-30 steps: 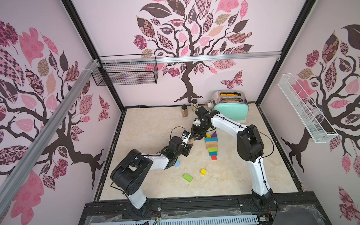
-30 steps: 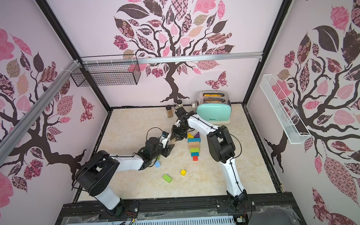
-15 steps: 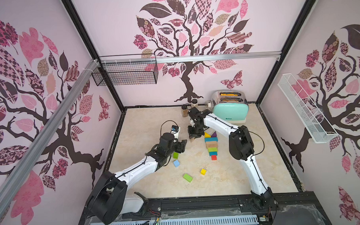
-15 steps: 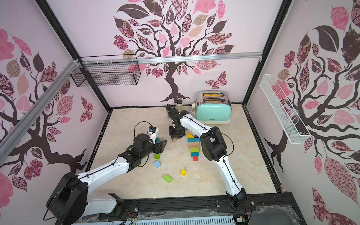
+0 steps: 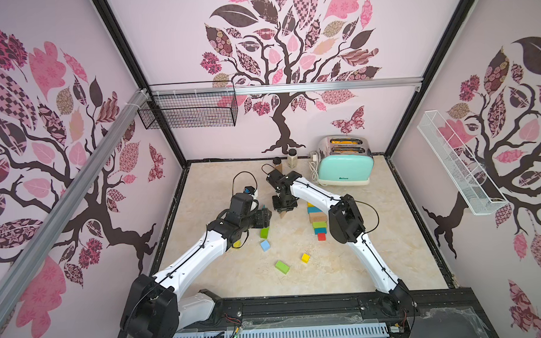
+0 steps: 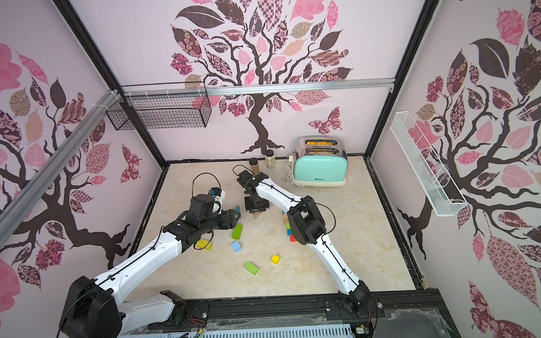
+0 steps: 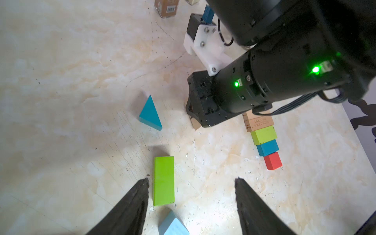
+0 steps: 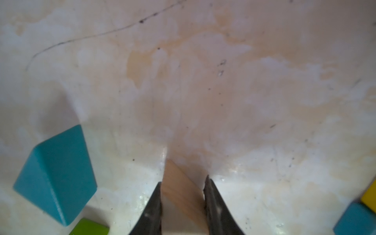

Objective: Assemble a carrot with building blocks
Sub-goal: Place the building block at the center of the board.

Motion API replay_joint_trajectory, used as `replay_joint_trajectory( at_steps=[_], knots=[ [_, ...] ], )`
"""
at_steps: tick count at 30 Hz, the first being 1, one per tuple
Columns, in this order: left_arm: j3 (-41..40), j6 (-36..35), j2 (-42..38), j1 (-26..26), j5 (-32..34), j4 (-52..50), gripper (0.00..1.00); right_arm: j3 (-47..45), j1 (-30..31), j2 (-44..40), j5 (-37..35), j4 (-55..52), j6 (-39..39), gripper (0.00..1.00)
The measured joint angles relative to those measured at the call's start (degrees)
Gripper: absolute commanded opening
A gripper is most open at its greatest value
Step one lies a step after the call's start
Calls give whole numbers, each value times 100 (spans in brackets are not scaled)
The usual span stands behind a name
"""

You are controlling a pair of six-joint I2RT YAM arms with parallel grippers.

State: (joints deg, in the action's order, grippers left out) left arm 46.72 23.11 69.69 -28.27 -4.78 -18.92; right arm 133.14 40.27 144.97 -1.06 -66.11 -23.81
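One bare-wood wedge [image 8: 179, 195], pinched between the narrow-set fingers of the right gripper [image 8: 183, 180], near mid-table. Narrow tip out past the fingertips, down toward the tabletop [image 5: 404, 233]; touching it or not, impossible to tell.

Just beside it, one teal wedge [image 7: 150, 114], triangular face up. Left gripper [image 7: 191, 183] spread wide and empty, with one green brick [image 7: 163, 180] just by one fingertip, long axis roughly back to front.

Loose nearer the front edge: a second green brick [image 5: 282, 267], one light-blue cube [image 5: 265, 245], one yellow cube [image 5: 305, 257]. Some yellow [image 6: 203, 244] half under the left arm [image 5: 198, 252], number unclear.

To the right, one row of blocks [image 5: 318, 217] running back to front: red cube [image 5: 321, 236] nearest, then teal, green, bare wood, teal. Far end hidden by the right arm [image 5: 313, 194].

Against the back wall, two spice jars [image 5: 292, 156] and one toaster [image 5: 345, 170].
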Motion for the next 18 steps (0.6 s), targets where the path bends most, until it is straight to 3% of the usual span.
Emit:
replay_joint_trajectory(
  at_steps=[6, 13, 18],
  knots=[
    [-2, 92, -286, 9, -105, -181, 73, 7, -2, 11, -411, -22, -317, 20],
    [-2, 105, -321, 24, -162, -387, 79, 35, -2, 44, -557, -66, -643, 45],
    [-2, 103, -321, 57, -181, -463, 82, 35, -7, 74, -466, -66, -726, 53]
  ],
)
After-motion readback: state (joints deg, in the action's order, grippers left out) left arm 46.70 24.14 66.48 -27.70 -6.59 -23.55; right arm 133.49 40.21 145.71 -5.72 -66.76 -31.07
